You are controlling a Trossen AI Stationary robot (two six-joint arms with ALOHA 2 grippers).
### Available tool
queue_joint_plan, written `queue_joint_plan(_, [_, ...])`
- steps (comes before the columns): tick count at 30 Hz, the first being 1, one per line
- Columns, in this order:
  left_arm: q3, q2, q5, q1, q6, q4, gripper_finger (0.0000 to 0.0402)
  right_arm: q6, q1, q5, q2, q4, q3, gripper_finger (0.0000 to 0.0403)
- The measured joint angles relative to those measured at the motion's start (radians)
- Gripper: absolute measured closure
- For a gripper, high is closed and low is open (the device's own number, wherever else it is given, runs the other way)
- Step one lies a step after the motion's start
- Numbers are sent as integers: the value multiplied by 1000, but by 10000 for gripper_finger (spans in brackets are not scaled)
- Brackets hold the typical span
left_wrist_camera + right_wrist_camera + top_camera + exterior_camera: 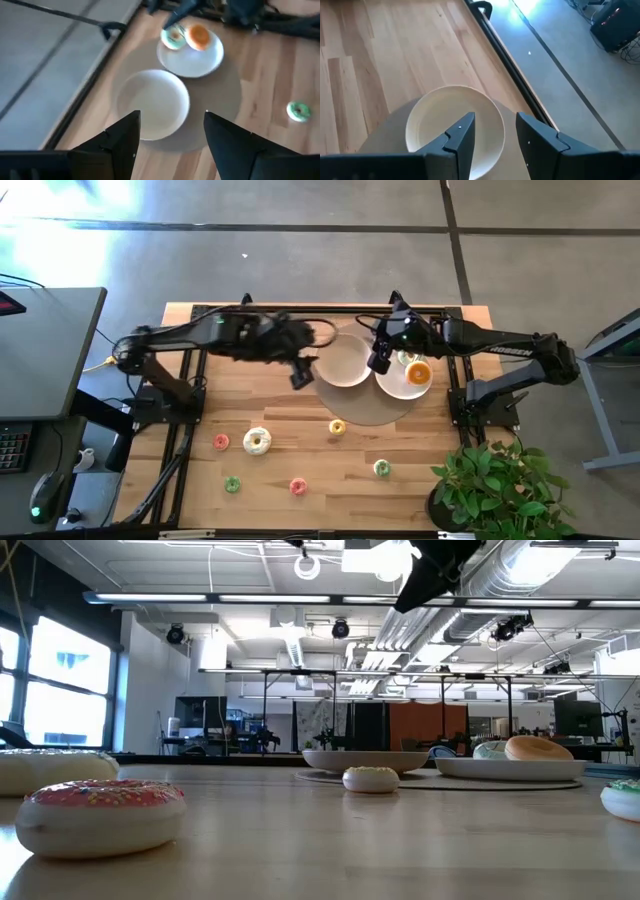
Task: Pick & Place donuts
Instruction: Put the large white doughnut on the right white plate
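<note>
Two donuts, one orange (418,372) and one green-and-white (407,358), lie on the white plate (400,388). The left wrist view also shows the orange donut (199,36) and the green-and-white donut (173,37). The beige plate (343,362) beside it holds nothing. Several more donuts lie flat on the table: yellow (337,426), white (257,441), orange-red (221,442), green (232,484), red (297,486) and green (381,468). My left gripper (300,375) hangs open and empty at the beige plate's left rim. My right gripper (380,360) hangs open and empty between the two plates, over the beige plate (452,127).
Both plates sit on a round tan mat (365,408) at the table's far middle. A dark frame rail (505,55) runs along the far edge. A potted plant (500,485) stands at the near right corner. Bare wood lies between the scattered donuts (100,815) and the mat.
</note>
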Motion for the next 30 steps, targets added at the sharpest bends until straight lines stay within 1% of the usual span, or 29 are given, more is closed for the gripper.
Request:
queue_joint_plan(3, [-4,-51,-111,-72,-100,-131,188,0,0,0,0,9,0,263])
queue_joint_plan(5, [-4,-64,-180,-123,-167,-163,188,-15,0,0,0,30,0,263])
queue_joint_plan(8, [-67,-117,-224,-204,-267,-225,188,-49,-2,0,0,60,0,263])
queue_joint_plan(10, [-119,-156,-243,-251,-318,-204,188,-48,-2,0,0,74,0,263])
queue_joint_plan(12, [-188,-202,-247,-291,-381,-211,188,-16,-2,0,0,84,0,263])
queue_joint_plan(14, [-265,-248,-280,-341,-441,-199,188,16,-2,0,0,96,0,263])
queue_joint_plan(21, [-551,-430,-380,-469,-632,-158,188,26,-2,-15,0,162,0,263])
queue_joint_plan(26, [-757,-557,-424,-536,-718,-69,188,2,-2,-35,-3,164,0,263])
queue_joint_plan(30, [-897,-664,-458,-573,-759,9,188,8,-2,-53,-20,174,0,263])
